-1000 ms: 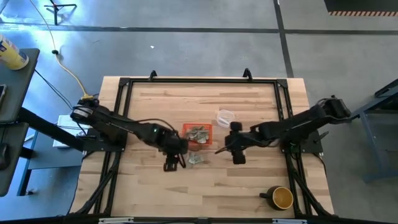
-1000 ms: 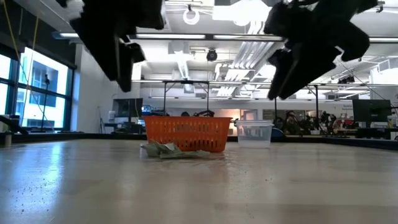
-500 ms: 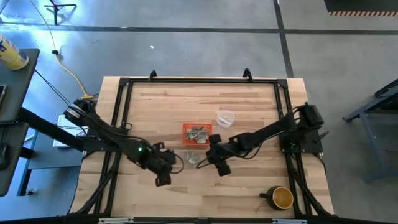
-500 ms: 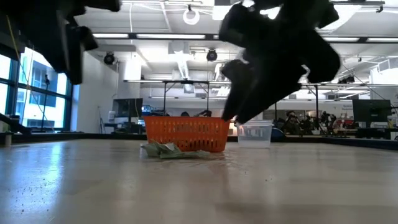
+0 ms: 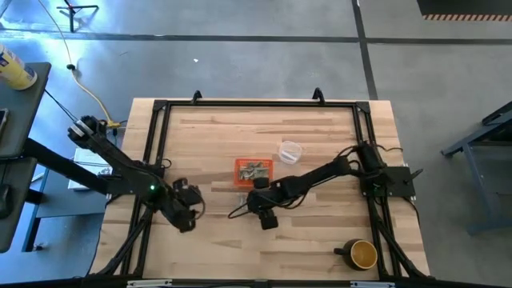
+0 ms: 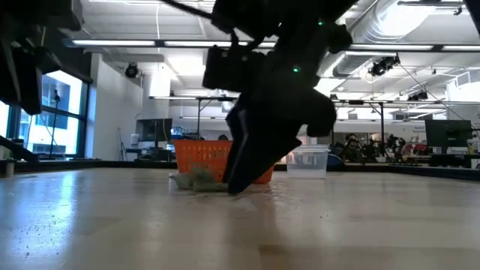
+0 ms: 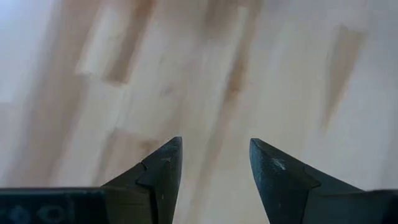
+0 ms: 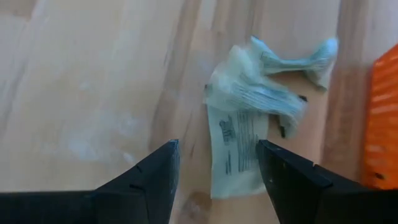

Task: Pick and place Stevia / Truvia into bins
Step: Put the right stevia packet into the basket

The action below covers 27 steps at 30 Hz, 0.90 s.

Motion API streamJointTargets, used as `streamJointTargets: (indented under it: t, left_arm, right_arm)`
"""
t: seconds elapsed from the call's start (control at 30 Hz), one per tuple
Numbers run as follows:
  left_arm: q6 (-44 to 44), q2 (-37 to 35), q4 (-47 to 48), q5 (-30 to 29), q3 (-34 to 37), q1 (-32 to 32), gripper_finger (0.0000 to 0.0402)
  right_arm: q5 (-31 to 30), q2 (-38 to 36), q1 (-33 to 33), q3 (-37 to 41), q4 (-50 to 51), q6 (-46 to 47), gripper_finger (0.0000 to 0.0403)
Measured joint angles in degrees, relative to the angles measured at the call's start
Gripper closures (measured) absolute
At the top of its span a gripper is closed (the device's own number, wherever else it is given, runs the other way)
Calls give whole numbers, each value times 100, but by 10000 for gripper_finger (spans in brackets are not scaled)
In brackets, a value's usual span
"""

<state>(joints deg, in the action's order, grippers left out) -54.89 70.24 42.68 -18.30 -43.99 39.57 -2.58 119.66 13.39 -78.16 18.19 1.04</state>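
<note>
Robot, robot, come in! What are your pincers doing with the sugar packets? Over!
Right pincer open, low over loose sachets beside the orange bin. Left pincer open, empty, over bare table. Nothing in the way.

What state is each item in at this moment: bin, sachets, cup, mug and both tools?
Orange bin: upright, some sachets inside.
Loose sachets: crumpled on the table beside the bin, ungrasped.
Clear cup: upright, looks empty.
Mug: upright near the table's front edge.
Right tool: open, empty, over the loose sachets.
Left tool: open, empty, above bare table.
</note>
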Motion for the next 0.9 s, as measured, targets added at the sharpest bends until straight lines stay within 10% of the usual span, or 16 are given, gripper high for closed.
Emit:
streamJointTargets:
  t: [0.3,0.7,0.9]
  left_arm:
    - [237,-673,257,-98,470,-17,179]
    - [208,-938,228,-275,601,-17,179]
    - [127,-940,139,-493,597,-17,179]
  right_arm:
    - [-74,216,-147,-187,308,801,216]
    - [-645,113,-212,-173,688,757,391]
    - [-817,-246,-8,-129,1109,673,389]
